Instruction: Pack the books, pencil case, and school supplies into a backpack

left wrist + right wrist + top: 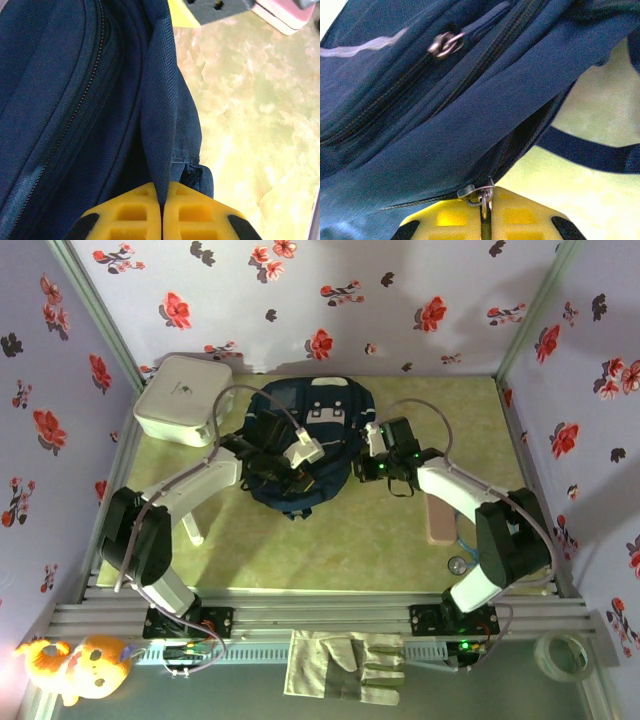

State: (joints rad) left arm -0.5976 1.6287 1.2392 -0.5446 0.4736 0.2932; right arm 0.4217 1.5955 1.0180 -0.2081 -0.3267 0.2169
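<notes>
Left wrist: backpack [160, 125] fold between jaws

White square box [183, 398], rounded corners, small dark mark on its lid, at the far left corner of the table [340, 550], whose top is a mottled yellow-green. Pale work gloves [350, 665] lying flat over the near rail. Orange-and-yellow plush toy [65, 668] at the near left corner. Roll of clear tape [562, 655] at the near right corner. Lilac walls [400, 290] printed with red and dark flowers.
</notes>
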